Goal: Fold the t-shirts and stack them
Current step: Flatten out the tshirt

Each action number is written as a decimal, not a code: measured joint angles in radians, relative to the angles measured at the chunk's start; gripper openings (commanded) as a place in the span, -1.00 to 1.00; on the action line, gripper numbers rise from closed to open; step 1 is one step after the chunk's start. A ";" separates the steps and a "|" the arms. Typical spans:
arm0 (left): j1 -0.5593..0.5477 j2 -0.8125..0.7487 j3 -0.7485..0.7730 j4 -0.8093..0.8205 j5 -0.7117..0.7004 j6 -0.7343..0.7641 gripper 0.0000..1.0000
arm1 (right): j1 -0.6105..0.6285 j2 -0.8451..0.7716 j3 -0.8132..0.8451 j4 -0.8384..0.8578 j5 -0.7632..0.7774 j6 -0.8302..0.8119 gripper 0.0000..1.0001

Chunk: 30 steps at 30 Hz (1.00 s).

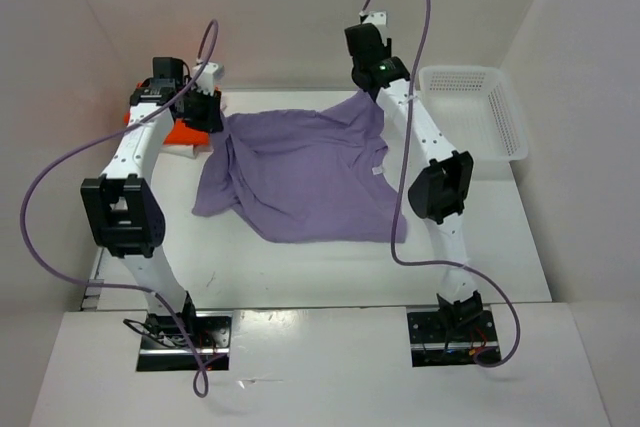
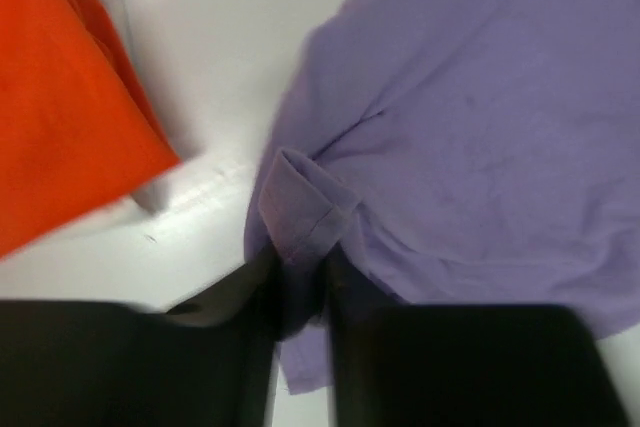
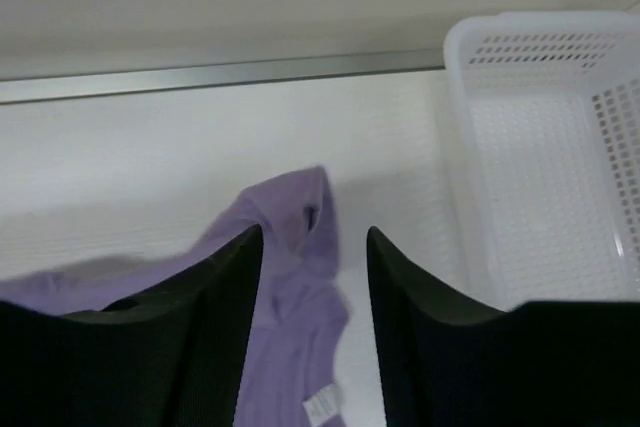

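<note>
The lavender purple t-shirt (image 1: 300, 172) lies spread and rumpled in the middle of the table. My left gripper (image 1: 207, 112) is at its far left corner, partly open around a fold of the purple hem (image 2: 300, 212). The bright orange t-shirt (image 1: 183, 133) lies just left of that gripper and fills the left of the left wrist view (image 2: 60, 107). My right gripper (image 1: 372, 87) is open above the shirt's far right corner (image 3: 300, 217), which sits between the fingers with a white label (image 3: 322, 407) below. The cream-white t-shirt is not clearly in view.
A white perforated plastic basket (image 1: 475, 112) stands at the far right of the table, close to my right gripper, and shows in the right wrist view (image 3: 545, 147). White walls close in the table at the back and sides.
</note>
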 measured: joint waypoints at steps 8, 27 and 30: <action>0.013 0.143 0.104 0.049 -0.058 -0.049 1.00 | -0.050 -0.050 0.013 -0.043 -0.097 0.047 0.99; 0.067 -0.120 -0.571 0.052 -0.287 0.005 1.00 | -0.031 -0.713 -1.378 -0.061 -0.379 0.453 0.99; 0.080 -0.063 -0.584 0.121 -0.323 -0.015 1.00 | -0.031 -0.712 -1.434 -0.027 -0.391 0.499 0.99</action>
